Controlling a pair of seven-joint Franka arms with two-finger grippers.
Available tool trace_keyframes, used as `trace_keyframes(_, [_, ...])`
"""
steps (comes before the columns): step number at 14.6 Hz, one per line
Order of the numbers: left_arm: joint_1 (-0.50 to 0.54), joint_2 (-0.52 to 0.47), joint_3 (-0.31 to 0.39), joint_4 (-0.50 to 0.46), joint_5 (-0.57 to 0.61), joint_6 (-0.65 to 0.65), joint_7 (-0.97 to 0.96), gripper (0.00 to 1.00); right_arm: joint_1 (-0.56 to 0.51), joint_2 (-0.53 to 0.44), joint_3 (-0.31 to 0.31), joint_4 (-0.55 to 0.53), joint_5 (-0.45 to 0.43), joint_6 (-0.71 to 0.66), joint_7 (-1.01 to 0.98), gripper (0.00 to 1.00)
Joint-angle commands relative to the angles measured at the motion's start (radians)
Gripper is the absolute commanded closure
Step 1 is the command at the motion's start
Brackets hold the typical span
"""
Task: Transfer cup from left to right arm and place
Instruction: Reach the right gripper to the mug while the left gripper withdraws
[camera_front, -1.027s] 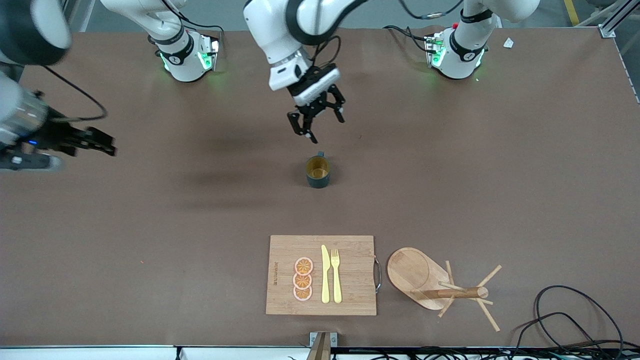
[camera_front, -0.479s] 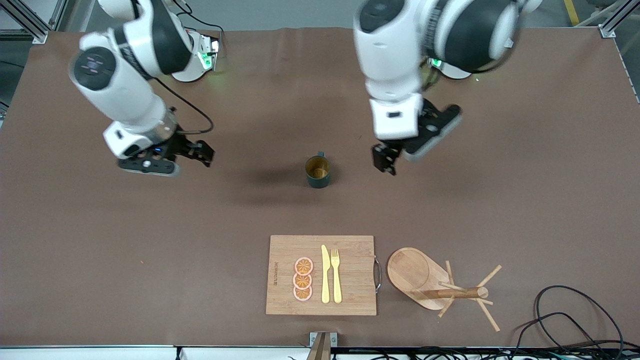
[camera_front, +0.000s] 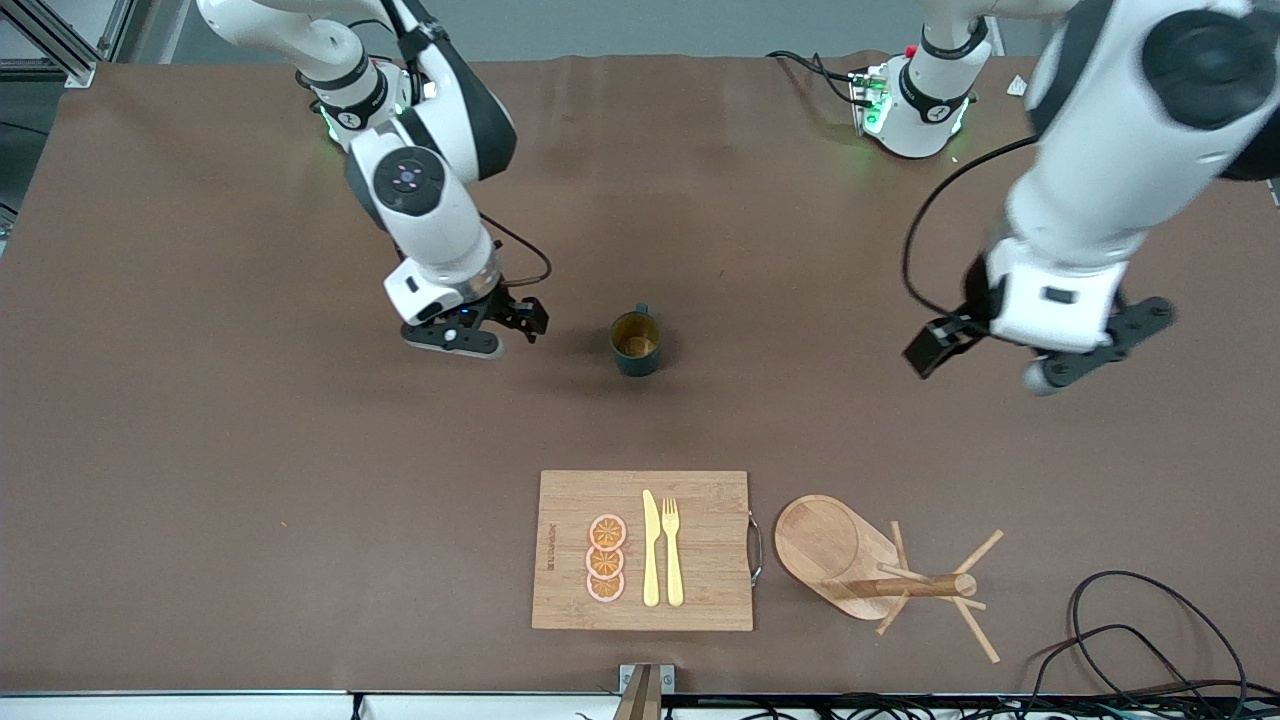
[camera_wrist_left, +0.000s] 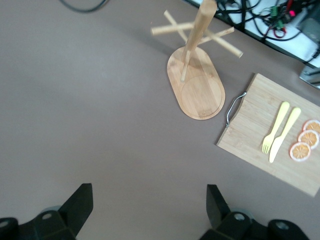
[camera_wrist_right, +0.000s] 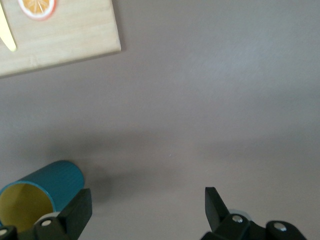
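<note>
1. The cup (camera_front: 635, 343), a dark teal ribbed mug with a yellow-orange inside, stood upright on the brown bench (camera_front: 250, 480) near its middle, with no gripper touching it. Its handle showed at the rim edge farthest from the front camera.
2. The right gripper (camera_front: 515, 318) hung just beside the cup, toward the right arm's end of the bench. Its fingers (camera_wrist_right: 75, 212) were spread with nothing between them. In the right wrist view the cup (camera_wrist_right: 42, 187) lay close by one finger but outside the gap.
3. The left gripper (camera_front: 935, 345) hung over bare bench toward the left arm's end, well apart from the cup. Its fingers (camera_wrist_left: 77, 205) were spread and empty.
4. A bamboo cutting board (camera_front: 700, 550) with a metal handle lay nearer the front camera than the cup. On it were three orange slices (camera_front: 606, 558) in a row, a yellow knife (camera_front: 651, 548) and a yellow fork (camera_front: 672, 550) side by side.
5. A wooden mug tree (camera_front: 880, 570) stood just beside the board, toward the left arm's end.
6. Black cables (camera_front: 1150, 630) lay at the bench corner near the front camera, at the left arm's end.
</note>
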Motion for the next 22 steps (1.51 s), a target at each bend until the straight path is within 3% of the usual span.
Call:
trace_keyframes(1, [0.048,-0.069,0.001,-0.018,-0.043,-0.085,0.164,0.00,0.040,0.026,-0.011,0.009,-0.002,0.025,0.083,0.00])
trace_keyframes(4, [0.052,-0.116,0.053,-0.023,-0.046,-0.162,0.302,0.00,0.085,0.091,-0.011,0.061,0.000,0.026,0.149,0.00])
trace_keyframes(10, [0.139,-0.207,0.059,-0.084,-0.089,-0.237,0.625,0.00,0.151,0.195,-0.010,0.149,0.000,0.024,0.233,0.00])
trace_keyframes(15, [0.151,-0.265,0.061,-0.167,-0.089,-0.241,0.668,0.00,0.181,0.250,-0.011,0.186,0.000,0.027,0.266,0.00])
trace_keyframes(21, [0.187,-0.267,0.062,-0.188,-0.089,-0.191,0.703,0.00,0.206,0.341,-0.010,0.262,0.000,0.021,0.336,0.00])
trace_keyframes(22, [0.187,-0.265,0.062,-0.188,-0.089,-0.181,0.703,0.00,0.217,0.342,-0.011,0.264,0.000,0.019,0.336,0.04])
